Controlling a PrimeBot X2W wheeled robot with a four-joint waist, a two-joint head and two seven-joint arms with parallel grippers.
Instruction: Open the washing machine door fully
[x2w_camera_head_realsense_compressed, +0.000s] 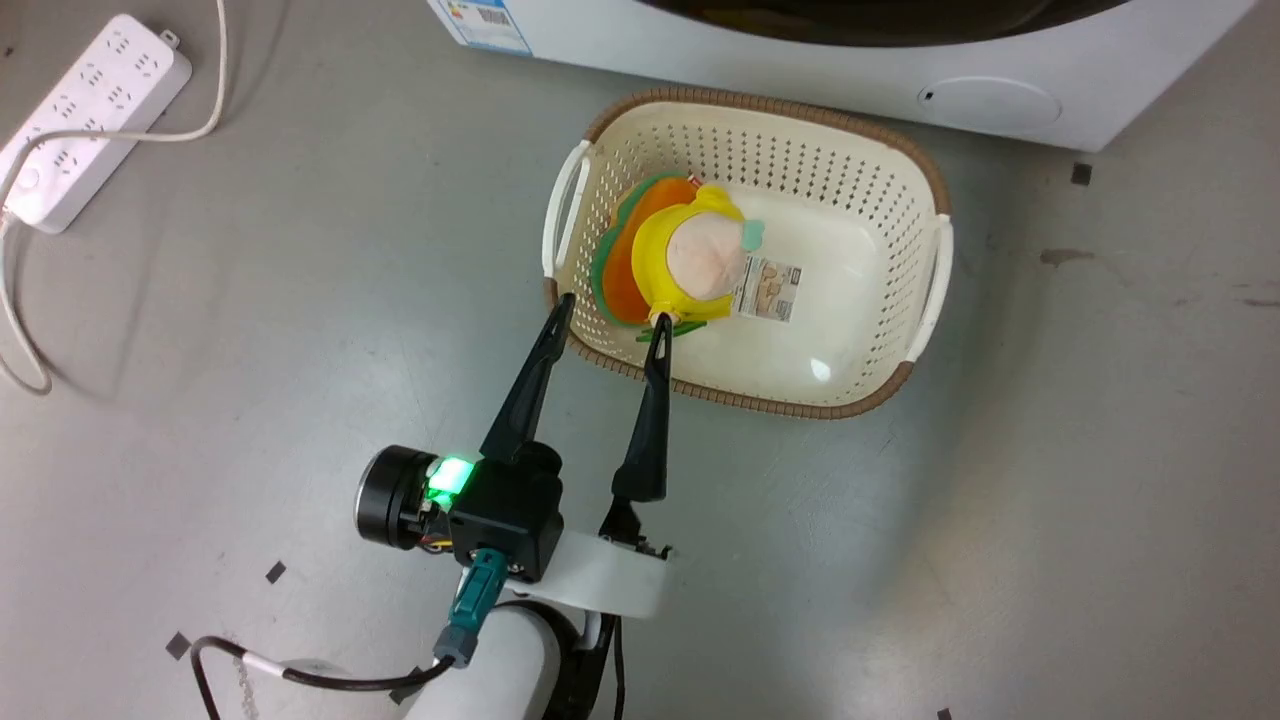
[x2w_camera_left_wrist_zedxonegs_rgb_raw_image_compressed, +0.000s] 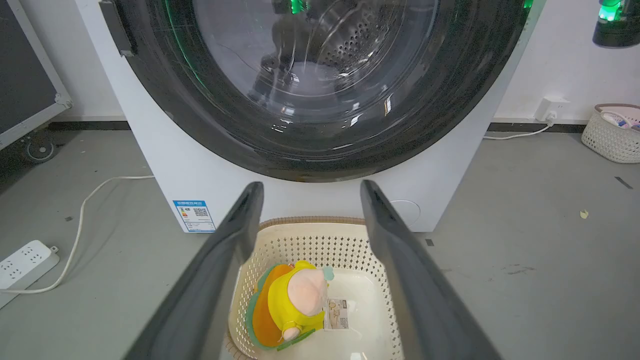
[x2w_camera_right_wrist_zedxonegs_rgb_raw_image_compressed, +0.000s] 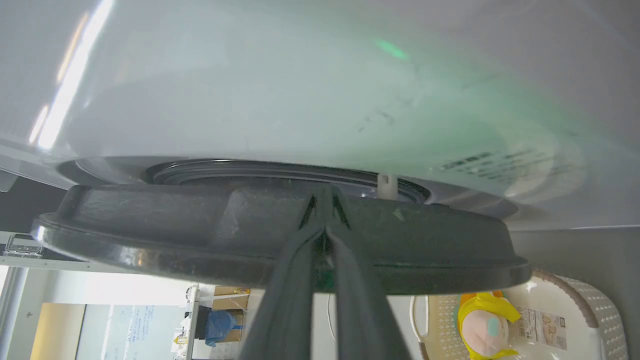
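The washing machine (x2w_camera_left_wrist_zedxonegs_rgb_raw_image_compressed: 190, 170) is a white box; its lower front (x2w_camera_head_realsense_compressed: 800, 70) runs along the top of the head view. The washing machine door (x2w_camera_left_wrist_zedxonegs_rgb_raw_image_compressed: 200, 110) is a glossy black disc with a clear glass bowl, and the drum shows through it. Edge-on in the right wrist view, the door (x2w_camera_right_wrist_zedxonegs_rgb_raw_image_compressed: 150, 235) stands slightly off the white front (x2w_camera_right_wrist_zedxonegs_rgb_raw_image_compressed: 300, 100), a dark ring visible in the gap. My right gripper (x2w_camera_right_wrist_zedxonegs_rgb_raw_image_compressed: 325, 202) is shut, its tips against the door's dark rim. My left gripper (x2w_camera_head_realsense_compressed: 612, 310) (x2w_camera_left_wrist_zedxonegs_rgb_raw_image_compressed: 311, 186) hangs open above the basket's near-left rim, holding nothing.
A cream basket (x2w_camera_head_realsense_compressed: 930, 200) with a yellow and orange plush toy (x2w_camera_head_realsense_compressed: 690, 255) sits on the grey floor just before the machine. A white power strip (x2w_camera_head_realsense_compressed: 90, 110) with its cable lies far left. Another small basket (x2w_camera_left_wrist_zedxonegs_rgb_raw_image_compressed: 612, 132) stands by the wall at right.
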